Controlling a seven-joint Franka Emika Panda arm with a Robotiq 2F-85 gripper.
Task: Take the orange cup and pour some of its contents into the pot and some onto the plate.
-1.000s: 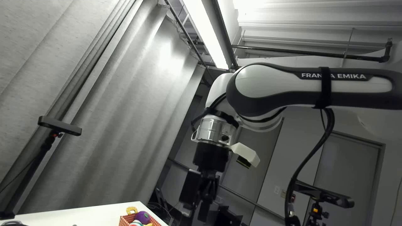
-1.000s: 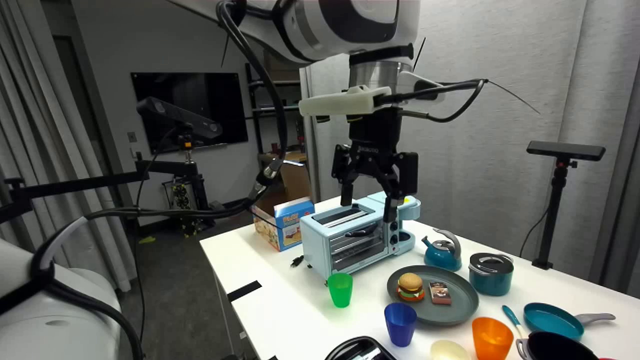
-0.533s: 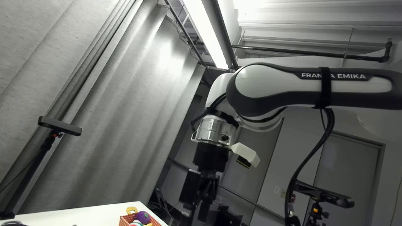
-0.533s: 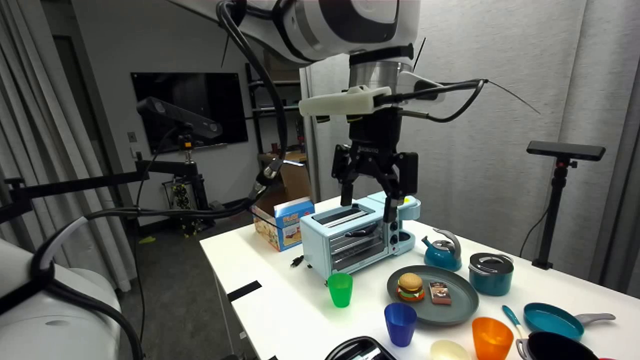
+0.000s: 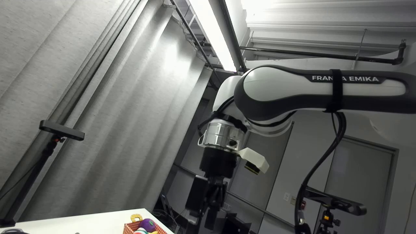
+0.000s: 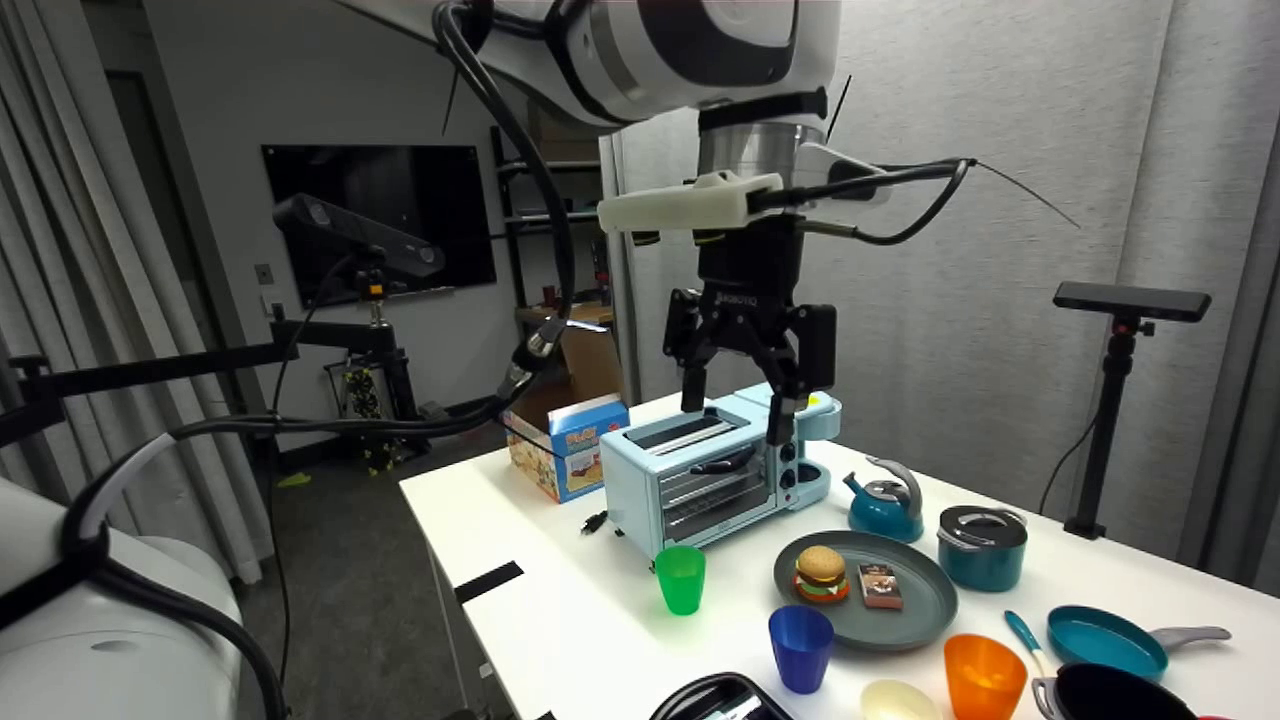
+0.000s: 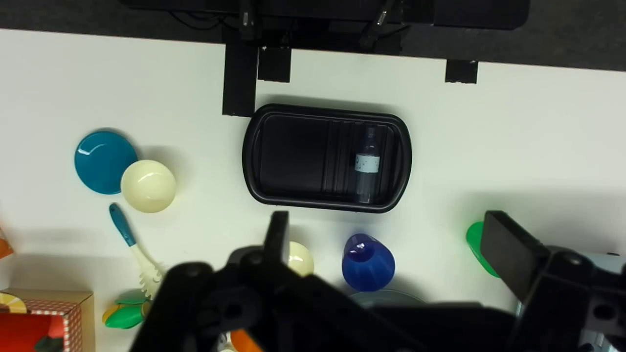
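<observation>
Orange cup [image 6: 985, 676] stands upright on the table [image 6: 600, 640] in an exterior view, between bowl [image 6: 898, 701] and dark pot [image 6: 1115, 691], base out of sight. Gripper [image 6: 736, 424] well above the table, fingers wide apart, nothing held. Cup looks like thin plastic: probably light, a bit springy, smooth enough to slip, not very fragile. Grab opposite sides mid-wall, modest squeeze, below the rim so the mouth is free for pouring. Can't see contents.

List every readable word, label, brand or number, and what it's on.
"FRAN A EMIKA": white-and-black robot arm, black strap interrupting.
"ROBOTIQ", faint: black two-fingered gripper.
Blurred: blue printed box.
Too small: white label on transparent bottle.
Blurred: brown rectangular block on round gray plate.
</observation>
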